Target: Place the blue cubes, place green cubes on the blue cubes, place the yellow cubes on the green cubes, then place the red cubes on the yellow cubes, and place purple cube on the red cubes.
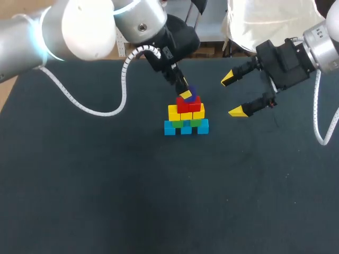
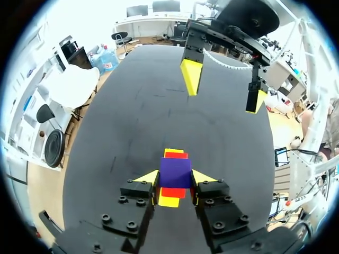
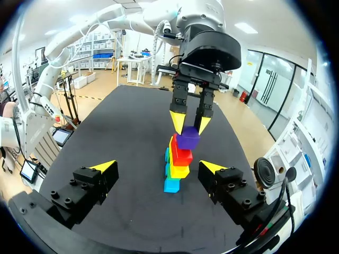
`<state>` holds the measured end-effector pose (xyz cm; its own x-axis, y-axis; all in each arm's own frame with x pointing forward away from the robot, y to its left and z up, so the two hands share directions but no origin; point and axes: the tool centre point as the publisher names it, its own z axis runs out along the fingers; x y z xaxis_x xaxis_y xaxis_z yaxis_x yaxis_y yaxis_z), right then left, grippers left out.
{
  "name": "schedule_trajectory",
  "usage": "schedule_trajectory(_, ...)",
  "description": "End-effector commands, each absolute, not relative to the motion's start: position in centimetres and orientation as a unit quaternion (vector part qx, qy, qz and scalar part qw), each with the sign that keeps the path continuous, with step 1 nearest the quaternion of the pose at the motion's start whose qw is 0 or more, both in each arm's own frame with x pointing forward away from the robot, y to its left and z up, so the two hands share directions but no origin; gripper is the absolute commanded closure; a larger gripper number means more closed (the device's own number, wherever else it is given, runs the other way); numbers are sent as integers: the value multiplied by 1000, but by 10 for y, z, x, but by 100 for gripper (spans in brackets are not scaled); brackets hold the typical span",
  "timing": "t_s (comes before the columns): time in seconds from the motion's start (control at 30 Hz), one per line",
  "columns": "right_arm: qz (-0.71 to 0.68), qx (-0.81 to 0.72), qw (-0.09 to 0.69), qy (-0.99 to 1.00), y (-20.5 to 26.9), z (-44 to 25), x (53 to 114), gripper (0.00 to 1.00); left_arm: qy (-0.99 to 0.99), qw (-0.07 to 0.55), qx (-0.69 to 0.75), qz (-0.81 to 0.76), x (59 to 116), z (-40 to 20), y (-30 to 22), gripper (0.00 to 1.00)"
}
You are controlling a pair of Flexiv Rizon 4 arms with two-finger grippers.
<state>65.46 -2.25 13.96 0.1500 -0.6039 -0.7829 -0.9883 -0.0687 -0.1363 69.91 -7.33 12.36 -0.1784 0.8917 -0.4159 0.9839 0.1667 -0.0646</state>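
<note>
A stepped stack stands mid-table: blue cubes [image 1: 185,128] at the bottom, green cubes [image 1: 186,123] on them, then yellow cubes [image 1: 185,112], then red cubes [image 1: 188,103]. My left gripper [image 1: 185,91] comes down from behind and is shut on the purple cube [image 1: 193,93] at the very top, right over the red ones. In the left wrist view the purple cube [image 2: 175,172] fills the gap between the fingers, with red [image 2: 177,155] and yellow [image 2: 168,201] showing below. My right gripper [image 1: 233,95] hangs open to the stack's right. Seen from it, the purple cube [image 3: 188,139] meets the red cube [image 3: 181,154].
The dark table [image 1: 106,185] stretches wide around the stack. The left arm's white cable [image 1: 95,108] hangs above the table behind and left of the stack.
</note>
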Motion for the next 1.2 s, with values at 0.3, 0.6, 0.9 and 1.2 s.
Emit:
schedule_trajectory(0.3, 280, -676, 345, 588, -23, 139, 655, 0, 750, 148, 626, -157, 696, 128, -74, 100)
schedule_trajectory(0.6, 280, -676, 345, 588, -23, 139, 655, 0, 750, 148, 627, -152, 692, 127, -74, 100)
schedule_trajectory(0.9, 280, -676, 345, 588, -23, 139, 655, 0, 750, 146, 627, -151, 692, 125, -75, 100)
schedule_trajectory(1.2, 280, -676, 345, 588, -23, 139, 655, 0, 753, 146, 623, -153, 691, 124, -74, 100)
